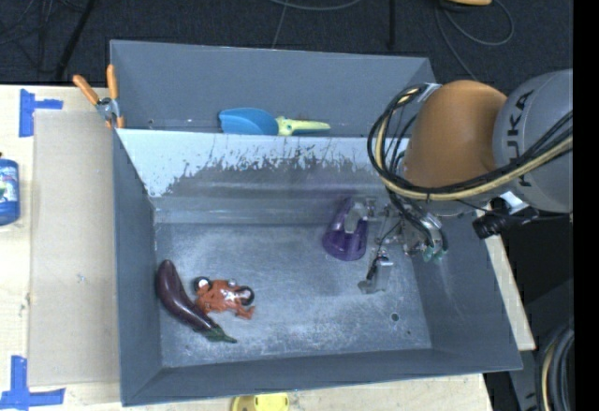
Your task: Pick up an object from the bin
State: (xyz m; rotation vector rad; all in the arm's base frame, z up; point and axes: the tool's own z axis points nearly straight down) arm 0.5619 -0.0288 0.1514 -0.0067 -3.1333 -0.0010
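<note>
Evidently lining up, gripper [376, 271] hangs low just beside purple cup [344, 236]; spread or closed, I cannot tell.

Scuffed matt metal bin [281, 320]; glossy eggplant [176, 297], perhaps plastic

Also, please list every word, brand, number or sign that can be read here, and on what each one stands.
"KU": black letters on the grey arm casing; the letters after them turn out of sight.
Blue object at the view's left edge: any marking is too blurred to read.
Purple cup, blue scoop, aubergine, orange figure: no text.
</note>
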